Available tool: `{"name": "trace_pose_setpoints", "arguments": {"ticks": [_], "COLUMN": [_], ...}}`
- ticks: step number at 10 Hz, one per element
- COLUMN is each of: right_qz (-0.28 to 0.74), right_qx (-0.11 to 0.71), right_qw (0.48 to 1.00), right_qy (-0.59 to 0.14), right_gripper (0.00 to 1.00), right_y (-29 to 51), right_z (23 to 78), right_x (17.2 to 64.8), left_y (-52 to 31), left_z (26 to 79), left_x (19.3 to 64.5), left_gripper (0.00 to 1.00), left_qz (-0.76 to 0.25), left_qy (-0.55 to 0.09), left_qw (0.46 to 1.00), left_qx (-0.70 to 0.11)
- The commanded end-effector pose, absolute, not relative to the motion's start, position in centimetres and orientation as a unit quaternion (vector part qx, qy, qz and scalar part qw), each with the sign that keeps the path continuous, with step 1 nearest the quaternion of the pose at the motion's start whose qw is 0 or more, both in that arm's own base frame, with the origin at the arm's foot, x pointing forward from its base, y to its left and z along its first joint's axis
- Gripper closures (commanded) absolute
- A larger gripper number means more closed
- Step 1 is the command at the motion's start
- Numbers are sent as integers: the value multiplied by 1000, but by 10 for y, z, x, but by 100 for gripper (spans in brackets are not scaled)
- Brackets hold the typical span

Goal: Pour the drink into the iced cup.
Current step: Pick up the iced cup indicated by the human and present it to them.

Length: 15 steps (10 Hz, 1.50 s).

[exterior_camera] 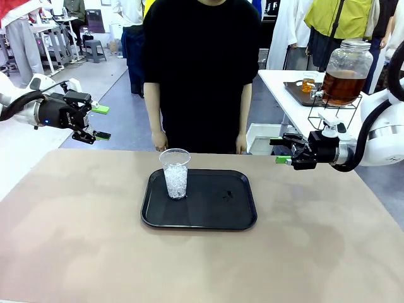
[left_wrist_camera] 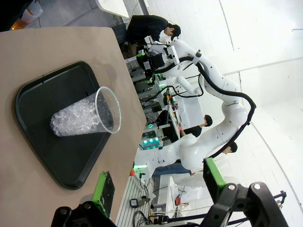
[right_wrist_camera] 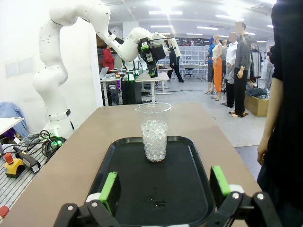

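Left gripper [exterior_camera: 101,122] and right gripper [exterior_camera: 279,151] are being held spread and empty. The clear plastic ice-filled cup [exterior_camera: 175,172], probably light, is being left tip-prone if nudged.

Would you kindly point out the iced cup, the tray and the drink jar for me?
Iced cup [exterior_camera: 175,182]: front view, on its ice-filled lower wall.
Tray [exterior_camera: 214,214]: front view, on its bare floor right of the cup.
Drink jar [exterior_camera: 344,85]: front view, on its glass belly, over the amber liquid.

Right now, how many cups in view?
2. Clear plastic cup of ice on the black tray; small clear cup of amber liquid on the white side table. Others may be hidden.
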State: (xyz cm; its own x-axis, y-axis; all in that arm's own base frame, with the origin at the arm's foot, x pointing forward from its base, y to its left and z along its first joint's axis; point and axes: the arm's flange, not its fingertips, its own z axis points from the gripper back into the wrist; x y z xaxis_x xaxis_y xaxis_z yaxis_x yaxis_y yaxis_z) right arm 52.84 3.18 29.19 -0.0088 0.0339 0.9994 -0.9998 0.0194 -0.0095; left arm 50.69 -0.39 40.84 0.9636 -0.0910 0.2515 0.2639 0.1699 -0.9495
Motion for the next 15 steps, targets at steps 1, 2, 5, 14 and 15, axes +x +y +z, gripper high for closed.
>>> {"name": "trace_pose_setpoints", "arguments": {"ticks": [1, 2, 5, 14, 15], "right_qz": [508, 508, 508, 508, 508], "right_qx": [483, 483, 483, 483, 483], "right_qw": [513, 513, 513, 513, 513], "right_qy": [-496, -496, -496, -496, -496], "right_gripper": [0, 0, 0, 0, 0], "right_y": [34, 34, 34, 34, 34], "right_z": [296, 296, 296, 296, 296], "right_x": [533, 533, 533, 533, 533], "left_y": [-3, -3, -3, -3, -3], "left_z": [409, 409, 409, 409, 409], "left_x": [507, 507, 507, 507, 507], "left_gripper": [0, 0, 0, 0, 0], "left_qz": [-118, -118, -118, -118, -118], "left_qy": [-68, -68, -68, -68, -68], "left_qw": [762, 762, 762, 762, 762], "left_qx": [-633, -633, -633, -633, -633]}}
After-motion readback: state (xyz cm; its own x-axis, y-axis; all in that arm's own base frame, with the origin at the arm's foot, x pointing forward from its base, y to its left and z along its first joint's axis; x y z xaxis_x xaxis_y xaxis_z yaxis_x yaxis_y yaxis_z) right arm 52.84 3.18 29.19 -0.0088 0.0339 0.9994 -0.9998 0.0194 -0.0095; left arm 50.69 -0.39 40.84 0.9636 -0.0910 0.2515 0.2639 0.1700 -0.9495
